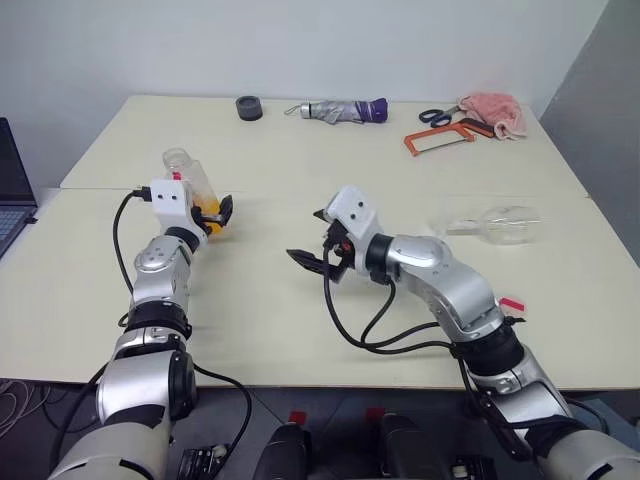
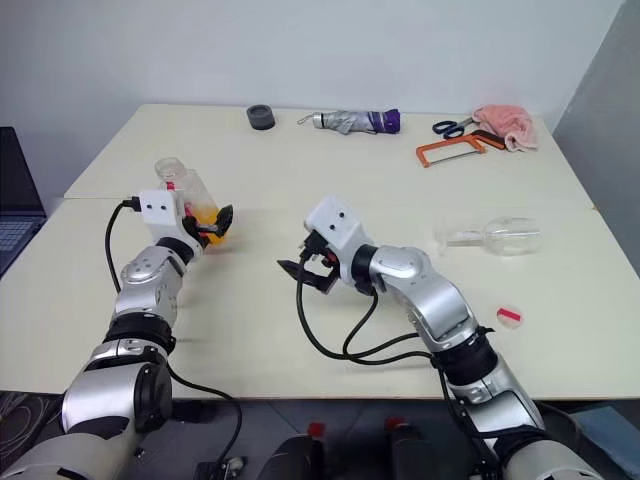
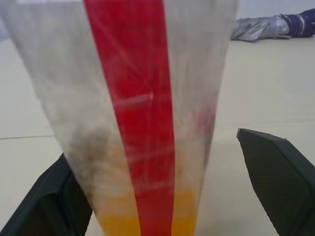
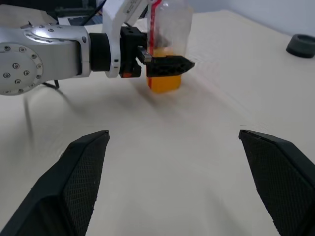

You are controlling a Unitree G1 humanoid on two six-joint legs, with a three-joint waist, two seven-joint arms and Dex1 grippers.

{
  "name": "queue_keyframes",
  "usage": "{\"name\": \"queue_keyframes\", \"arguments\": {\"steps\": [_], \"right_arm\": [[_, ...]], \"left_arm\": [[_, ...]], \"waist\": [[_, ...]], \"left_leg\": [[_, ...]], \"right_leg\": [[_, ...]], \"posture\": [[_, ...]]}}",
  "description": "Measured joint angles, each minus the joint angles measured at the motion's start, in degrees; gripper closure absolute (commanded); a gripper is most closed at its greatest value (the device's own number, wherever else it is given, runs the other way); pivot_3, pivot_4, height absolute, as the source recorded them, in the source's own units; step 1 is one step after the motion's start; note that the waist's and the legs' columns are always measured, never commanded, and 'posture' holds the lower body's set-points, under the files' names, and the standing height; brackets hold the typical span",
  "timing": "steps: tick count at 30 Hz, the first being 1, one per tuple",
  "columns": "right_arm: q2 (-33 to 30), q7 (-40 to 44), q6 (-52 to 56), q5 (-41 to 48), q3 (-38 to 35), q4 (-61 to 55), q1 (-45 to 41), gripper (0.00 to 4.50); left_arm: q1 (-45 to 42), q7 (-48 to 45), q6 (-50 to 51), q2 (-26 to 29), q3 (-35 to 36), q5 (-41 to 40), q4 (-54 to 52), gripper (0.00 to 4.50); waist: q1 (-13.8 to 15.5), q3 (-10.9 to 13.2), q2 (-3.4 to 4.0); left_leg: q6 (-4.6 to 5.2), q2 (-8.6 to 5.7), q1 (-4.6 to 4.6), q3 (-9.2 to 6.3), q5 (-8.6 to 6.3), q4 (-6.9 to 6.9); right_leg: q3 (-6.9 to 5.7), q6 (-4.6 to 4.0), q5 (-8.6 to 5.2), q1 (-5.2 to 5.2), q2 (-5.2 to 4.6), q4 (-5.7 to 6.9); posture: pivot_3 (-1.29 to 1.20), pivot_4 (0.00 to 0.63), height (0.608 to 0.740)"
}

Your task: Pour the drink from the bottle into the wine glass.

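Observation:
The bottle (image 1: 188, 183) stands upright on the left part of the table, clear with a red strip (image 3: 133, 98) and no cap on its mouth. The drink (image 4: 165, 81) is a low orange layer at its bottom. My left gripper (image 1: 207, 214) reaches level around the bottle's lower part and is open, with a gap between one finger (image 3: 275, 172) and the bottle's wall. The wine glass (image 1: 500, 222) lies on its side at the right of the table. My right gripper (image 1: 305, 236) hovers open and empty over the middle of the table, pointing toward the bottle.
A small red round thing (image 2: 510, 316) lies near the right front. At the back lie a black ring (image 1: 249, 107), a folded umbrella (image 1: 340, 110), scissors (image 1: 435, 117), an orange saw frame (image 1: 440, 140) and a pink cloth (image 1: 492, 112). A laptop (image 1: 12, 190) sits at the left edge.

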Motion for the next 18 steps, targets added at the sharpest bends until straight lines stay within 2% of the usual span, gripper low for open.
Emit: {"name": "queue_keyframes", "arguments": {"steps": [11, 18], "right_arm": [[-4.21, 0.50, 3.01, 0.19, -1.63, -6.77, 7.53, 0.00], [-7.00, 0.41, 5.05, 1.26, -4.54, -12.46, 13.32, 0.00]], "left_arm": [[8.37, 5.16, -1.08, -2.82, -0.01, 0.87, -7.96, 0.02], [15.45, 5.54, 2.48, -3.95, -0.55, 0.84, -17.38, 0.02]], "waist": [[0.17, 0.00, -0.01], [0.24, -0.01, -0.01]], "left_leg": [[0.17, 0.03, 0.01, -0.01, -0.10, -0.01], [0.18, 0.05, 0.02, 0.01, -0.10, -0.03]], "right_leg": [[0.00, 0.00, 0.00, 0.00, -0.03, -0.01], [0.02, 0.00, 0.00, 0.03, -0.03, -0.02]], "posture": [[0.00, 0.150, 0.740], [0.00, 0.150, 0.740]]}}
